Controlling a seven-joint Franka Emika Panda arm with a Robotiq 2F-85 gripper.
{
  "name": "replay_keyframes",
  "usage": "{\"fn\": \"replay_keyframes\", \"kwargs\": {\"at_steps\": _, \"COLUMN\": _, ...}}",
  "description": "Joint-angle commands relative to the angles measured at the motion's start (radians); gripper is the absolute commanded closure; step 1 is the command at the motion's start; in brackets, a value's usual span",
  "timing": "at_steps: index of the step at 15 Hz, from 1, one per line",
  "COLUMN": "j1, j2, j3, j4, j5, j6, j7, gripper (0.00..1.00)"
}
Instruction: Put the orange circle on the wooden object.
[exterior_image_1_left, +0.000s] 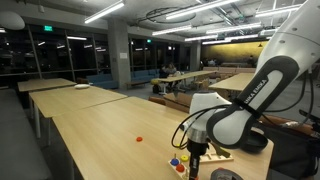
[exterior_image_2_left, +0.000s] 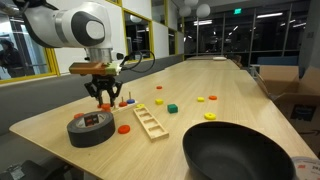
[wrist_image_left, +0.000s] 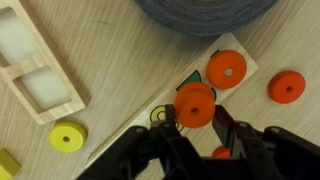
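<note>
Orange circle (wrist_image_left: 195, 104): pinched between the pincer's fingertips, right above the wooden board with the printed shapes.
Pincer (wrist_image_left: 198, 117): narrowed onto the orange circle, one dark finger at each side.
Wooden object: flat on the counter (exterior_image_2_left: 240, 105).
Yellow disc (wrist_image_left: 67, 137): just beside the wooden object.
Second orange disc (wrist_image_left: 227, 69): beyond the held circle, farther from the wooden object.
Grey tape roll (exterior_image_2_left: 90, 128): near the wooden object.
</note>
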Motion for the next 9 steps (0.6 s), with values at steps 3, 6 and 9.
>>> {"fn": "replay_keyframes", "kwargs": {"at_steps": 3, "j1": 0.005, "j2": 0.009, "j3": 0.014, "j4": -0.032, "j5": -0.009, "j6": 0.019, "j7": 0.019, "gripper": 0.75}}
{"fn": "replay_keyframes", "kwargs": {"at_steps": 6, "j1": 0.008, "j2": 0.015, "j3": 0.018, "j4": -0.026, "j5": -0.008, "j6": 0.023, "j7": 0.023, "gripper": 0.75}}
{"fn": "replay_keyframes", "kwargs": {"at_steps": 9, "j1": 0.009, "j2": 0.025, "j3": 0.022, "j4": -0.023, "j5": -0.013, "j6": 0.031, "j7": 0.029, "gripper": 0.75}}
